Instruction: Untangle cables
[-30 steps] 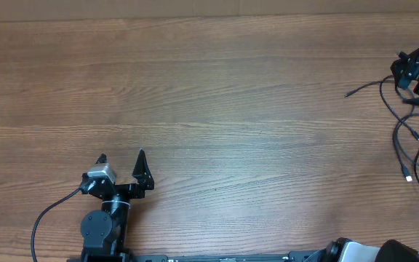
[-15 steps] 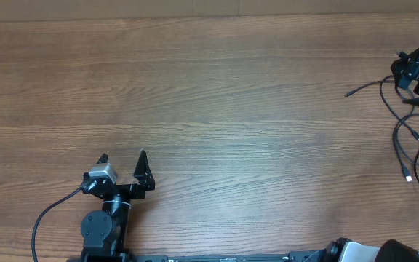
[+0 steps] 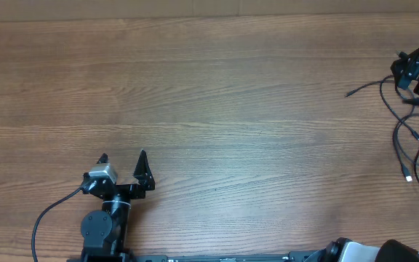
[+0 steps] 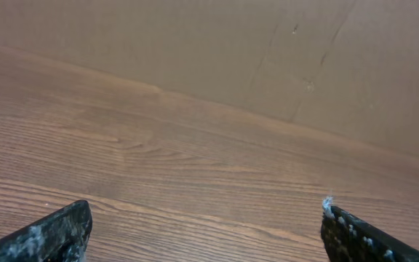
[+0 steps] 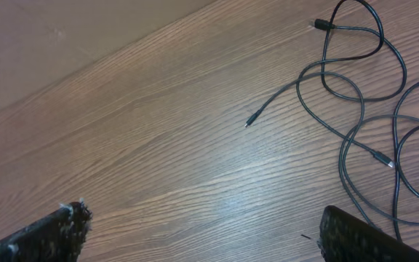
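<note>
We see the cables (image 3: 413,124) lying in a loose tangle at the 3 o'clock edge of the wooden table (image 3: 209,87). Their long axis runs from 12 toward 6 o'clock along that edge. One free strand reaches out toward 9 o'clock, and a small plug end at the foot of the bunch points toward 6 o'clock. Well apart from them, at 7 o'clock, the left gripper (image 3: 122,155) points toward 12 o'clock from its arm at the near edge, fingers spread wide over bare wood. We find the right gripper (image 5: 202,211) spread just as wide and holding nothing, angled down over the table. The cable loops lie from 1 to 4 o'clock in its wrist view, apart from both fingers. From overhead, a sliver of the right arm shows at 5 o'clock and its gripper at 2 o'clock.
</note>
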Available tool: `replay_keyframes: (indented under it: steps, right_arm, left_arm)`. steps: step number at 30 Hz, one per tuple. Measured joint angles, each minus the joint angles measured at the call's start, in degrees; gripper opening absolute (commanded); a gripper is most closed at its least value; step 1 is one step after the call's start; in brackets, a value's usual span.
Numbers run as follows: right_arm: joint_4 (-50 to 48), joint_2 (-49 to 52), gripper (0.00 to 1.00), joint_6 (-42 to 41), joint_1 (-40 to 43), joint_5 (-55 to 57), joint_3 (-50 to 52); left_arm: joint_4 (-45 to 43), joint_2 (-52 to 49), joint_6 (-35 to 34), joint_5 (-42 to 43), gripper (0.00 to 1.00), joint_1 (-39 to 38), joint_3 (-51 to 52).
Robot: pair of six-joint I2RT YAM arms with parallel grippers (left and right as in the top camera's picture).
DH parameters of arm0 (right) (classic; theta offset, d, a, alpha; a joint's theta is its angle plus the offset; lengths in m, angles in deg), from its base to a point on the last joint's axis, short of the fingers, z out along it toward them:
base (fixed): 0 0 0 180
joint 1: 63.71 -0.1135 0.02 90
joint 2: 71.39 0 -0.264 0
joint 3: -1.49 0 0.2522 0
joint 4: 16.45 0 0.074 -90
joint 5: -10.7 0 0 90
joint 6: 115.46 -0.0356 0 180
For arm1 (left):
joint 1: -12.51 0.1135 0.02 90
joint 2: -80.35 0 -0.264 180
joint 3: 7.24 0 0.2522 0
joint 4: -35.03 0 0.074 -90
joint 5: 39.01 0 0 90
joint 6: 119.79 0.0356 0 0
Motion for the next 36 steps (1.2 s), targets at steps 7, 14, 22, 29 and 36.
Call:
replay_keyframes:
  steps: [7, 14, 22, 29, 36]
  right_arm:
    - [0.00, 0.15, 1.00, -0.02, 0.00, 0.00, 0.00]
    - [-2.69, 0.17, 1.00, -0.02, -0.07, -0.09, 0.04]
    - [-21.53, -7.41, 1.00, -0.04, -5.31, -0.50, 14.27]
    - [-47.01, -25.29, 1.00, 0.15, -8.20, -1.60, 45.31]
    - [-70.44, -40.65, 1.00, -0.57, -8.22, -2.51, 71.73]
  left_arm:
    - [0.00, 0.00, 0.00, 0.00, 1.00, 0.00, 0.02]
    - [0.02, 0.00, 0.00, 0.00, 1.00, 0.00, 0.02]
    - [0.00, 0.00, 0.00, 0.15, 1.00, 0.00, 0.02]
    - [0.02, 0.00, 0.00, 0.37, 1.00, 0.00, 0.00]
    - [0.00, 0.02, 0.00, 0.39, 1.00, 0.00, 0.00]
